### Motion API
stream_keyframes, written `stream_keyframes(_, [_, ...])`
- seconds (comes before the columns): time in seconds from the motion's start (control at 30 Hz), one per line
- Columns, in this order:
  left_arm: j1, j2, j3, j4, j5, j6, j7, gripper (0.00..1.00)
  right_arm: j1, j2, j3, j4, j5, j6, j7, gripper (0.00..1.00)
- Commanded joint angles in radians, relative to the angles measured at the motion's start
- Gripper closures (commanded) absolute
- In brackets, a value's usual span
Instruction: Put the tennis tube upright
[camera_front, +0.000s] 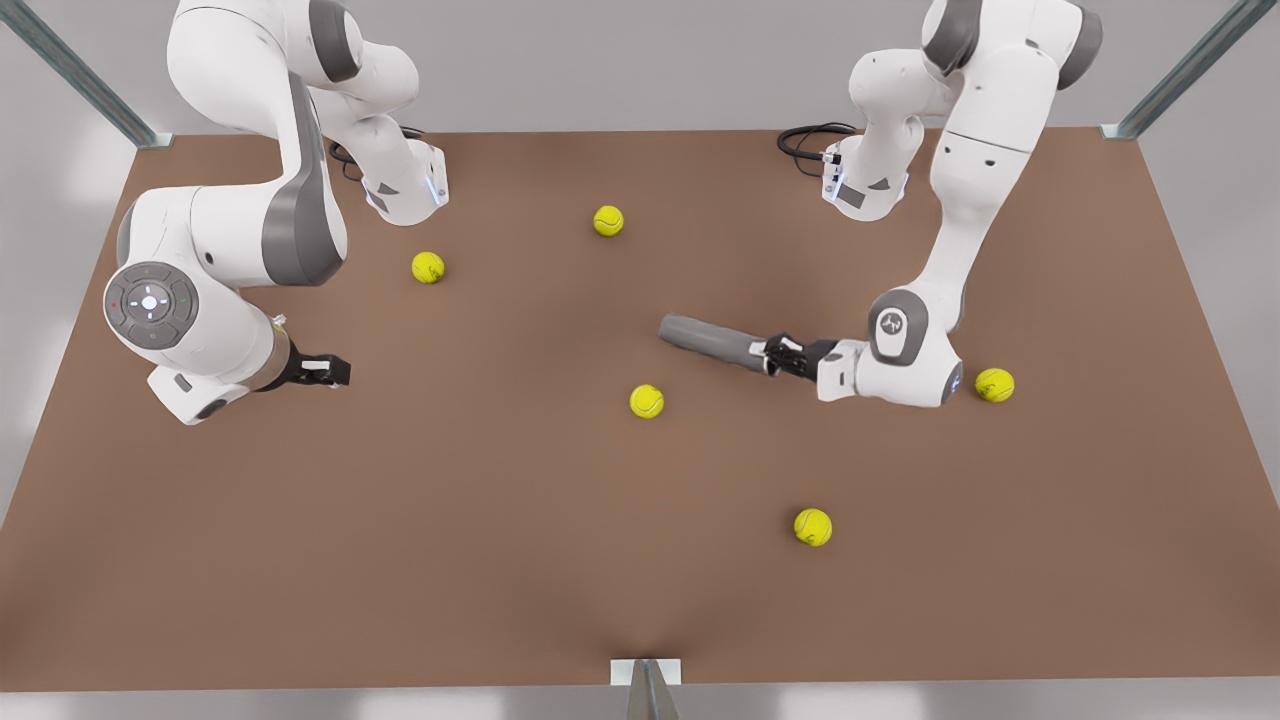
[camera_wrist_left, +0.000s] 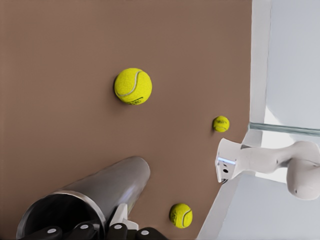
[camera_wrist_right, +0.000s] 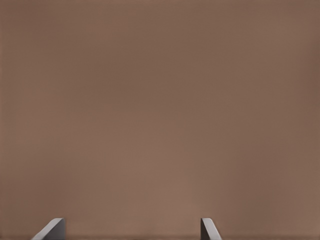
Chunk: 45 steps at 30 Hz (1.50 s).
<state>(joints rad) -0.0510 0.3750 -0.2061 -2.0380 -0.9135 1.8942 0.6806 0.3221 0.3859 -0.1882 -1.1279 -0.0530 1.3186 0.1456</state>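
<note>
The tennis tube (camera_front: 708, 341) is lying on its side on the brown tabletop (camera_front: 500, 500), roughly mid-table. The left gripper (camera_front: 772, 357) (the arm on the front view's right) has its jaws clenched on the tube's near end, so the tube sticks straight out away from the jaws. The front cam shows the whole tube length, but the rim end is covered by the gripper there. The left wrist cam fills that in: you look right into the open rimmed mouth of the tube (camera_wrist_left: 95, 200), with a finger (camera_wrist_left: 120, 217) pressed against the rim. Whether the other finger sits inside or outside the mouth, I can't really tell from that angle.

The wrist cam also catches three tennis balls out past the tube's far end, the nearest one (camera_wrist_left: 133, 86) just off to the side. The front cam shows five balls total; one (camera_front: 994, 384) sits behind the left arm's wrist, another (camera_front: 646, 401) is near the tube's far end.

The right gripper (camera_front: 335, 371) waits well apart from the tube, over bare tabletop. The right wrist cam gives two fingertips (camera_wrist_right: 52, 230) spread wide, jaws released, nothing btwn them.
</note>
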Motion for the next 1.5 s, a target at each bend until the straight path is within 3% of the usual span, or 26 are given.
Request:
stream_keyframes(0.0, [0.000, -0.002, 0.017, 0.033, 0.054, -0.063, -0.141, 0.79, 0.000, -0.002, 0.000, 0.000, 0.002, -0.001, 0.005, 0.00])
stream_keyframes(0.5, [0.014, -0.016, 0.051, 0.341, 0.384, -0.161, -0.426, 0.79, -0.003, -0.001, 0.000, 0.000, -0.001, -0.001, 0.000, 0.00])
stream_keyframes(0.83, [0.014, -0.047, 0.106, 0.443, 0.801, -0.139, -0.489, 0.79, -0.009, -0.001, 0.000, -0.001, -0.001, -0.001, -0.004, 0.00])
stream_keyframes(1.33, [0.013, 0.010, 0.137, 0.440, 0.866, -0.053, -0.587, 0.79, -0.012, -0.001, -0.002, -0.001, -0.001, -0.001, -0.006, 0.00])
stream_keyframes(1.37, [0.013, 0.008, 0.137, 0.440, 0.866, -0.055, -0.585, 0.63, -0.012, 0.001, -0.002, -0.001, -0.001, -0.001, -0.006, 0.00])
stream_keyframes(1.4, [0.013, 0.008, 0.137, 0.440, 0.866, -0.056, -0.586, 0.21, -0.012, -0.001, -0.002, -0.001, -0.001, -0.001, -0.006, 0.00])
stream_keyframes(1.43, [0.013, 0.008, 0.137, 0.440, 0.866, -0.058, -0.585, 0.00, -0.014, -0.001, -0.002, -0.001, -0.001, -0.001, -0.006, 0.00])
stream_keyframes(1.47, [0.011, 0.008, 0.137, 0.440, 0.866, -0.061, -0.587, 0.00, -0.012, 0.001, -0.002, -0.001, -0.001, -0.001, -0.006, 0.00])
